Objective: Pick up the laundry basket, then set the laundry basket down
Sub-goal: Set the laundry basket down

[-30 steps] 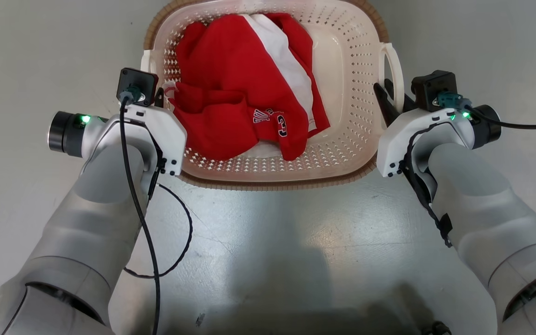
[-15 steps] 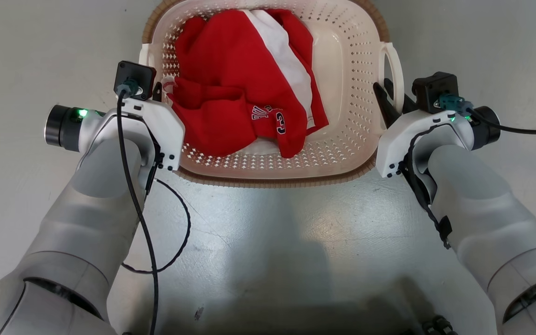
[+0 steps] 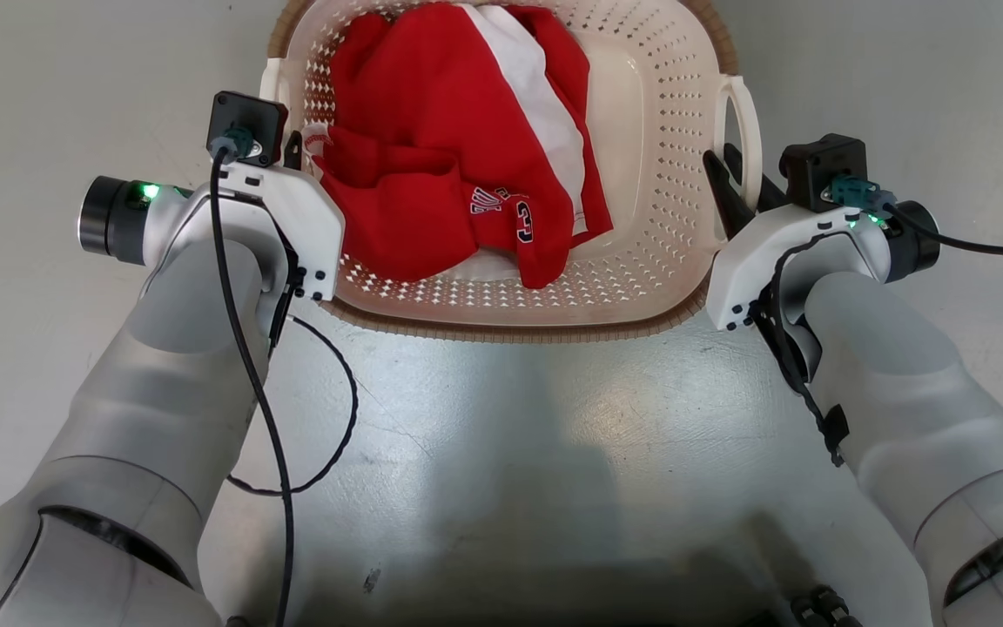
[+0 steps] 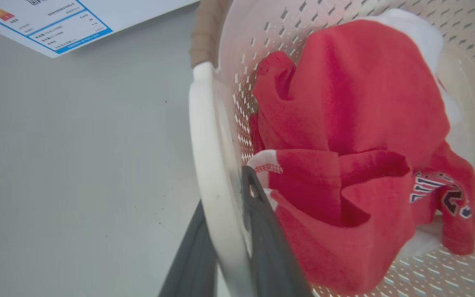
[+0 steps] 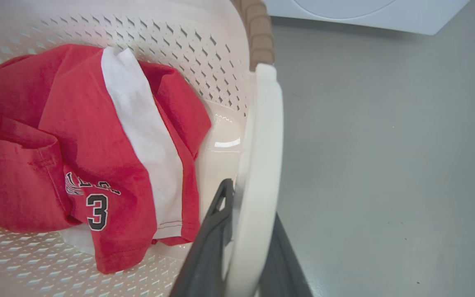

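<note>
Left hand, right hand seemingly around basket handles

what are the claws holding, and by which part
The laundry basket: the left claw is shut on its left loop handle, the right claw on its right loop handle.

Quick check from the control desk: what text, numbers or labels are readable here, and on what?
"3": black, white-edged, on the red shirt in the laundry basket.
Arched lettering above it: creased, unreadable.
Blue-bordered label on the white appliance: print too small to read.
</note>
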Controlling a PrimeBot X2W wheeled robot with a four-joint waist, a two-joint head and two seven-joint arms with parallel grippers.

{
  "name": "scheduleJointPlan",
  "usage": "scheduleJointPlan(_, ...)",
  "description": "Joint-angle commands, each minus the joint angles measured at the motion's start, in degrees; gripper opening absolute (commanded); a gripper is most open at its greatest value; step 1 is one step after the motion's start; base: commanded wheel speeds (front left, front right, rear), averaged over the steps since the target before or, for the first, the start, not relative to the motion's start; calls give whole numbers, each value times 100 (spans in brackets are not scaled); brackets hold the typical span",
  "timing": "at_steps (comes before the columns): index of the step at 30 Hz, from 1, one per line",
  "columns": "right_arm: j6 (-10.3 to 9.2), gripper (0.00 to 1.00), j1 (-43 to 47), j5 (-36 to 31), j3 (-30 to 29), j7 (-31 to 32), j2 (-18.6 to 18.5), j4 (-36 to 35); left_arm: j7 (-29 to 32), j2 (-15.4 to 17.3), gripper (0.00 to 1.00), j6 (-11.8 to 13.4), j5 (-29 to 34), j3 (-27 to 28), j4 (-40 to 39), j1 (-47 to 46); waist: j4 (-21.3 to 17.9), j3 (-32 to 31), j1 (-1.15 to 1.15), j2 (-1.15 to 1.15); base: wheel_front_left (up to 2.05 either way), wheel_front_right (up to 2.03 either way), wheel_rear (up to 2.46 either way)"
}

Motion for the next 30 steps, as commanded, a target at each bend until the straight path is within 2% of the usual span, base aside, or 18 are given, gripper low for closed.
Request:
scheduleJointPlan(1,100,0,394,-212,153,-26,213,-98,-16,161,0,29,2,14,-29,-43,2,3,0,0,0,0,0)
scheduleJointPlan(2,100,1,368,-236,102,-26,213,-84,11,156,0,45,-25,31,-27,-37,-2,7,0,0,0,0,0)
scheduleJointPlan(3,100,39,331,-290,36,-26,213,-71,40,149,7,60,-55,50,-24,-31,-5,12,0,0,0,0,0)
scheduleJointPlan(4,100,100,302,-354,-41,-26,213,-75,59,146,43,85,-82,69,-22,-30,-7,17,0,0,0,0,0)
scheduleJointPlan(5,100,100,280,-424,-132,-26,213,-90,78,144,91,112,-104,85,-20,-28,-9,20,0,0,0,0,0)
scheduleJointPlan(6,100,100,268,-507,-227,-26,213,-110,94,140,100,134,-127,98,-18,-22,-9,21,0,0,0,0,0)
scheduleJointPlan(16,100,100,469,-1138,-902,-26,213,-319,81,83,100,219,-249,131,-8,59,5,-102,0,0,0,0,0)
scheduleJointPlan(30,100,100,721,-1568,-1459,-26,213,-394,-70,16,100,227,-459,212,0,286,30,-441,0,0,0,0,0)
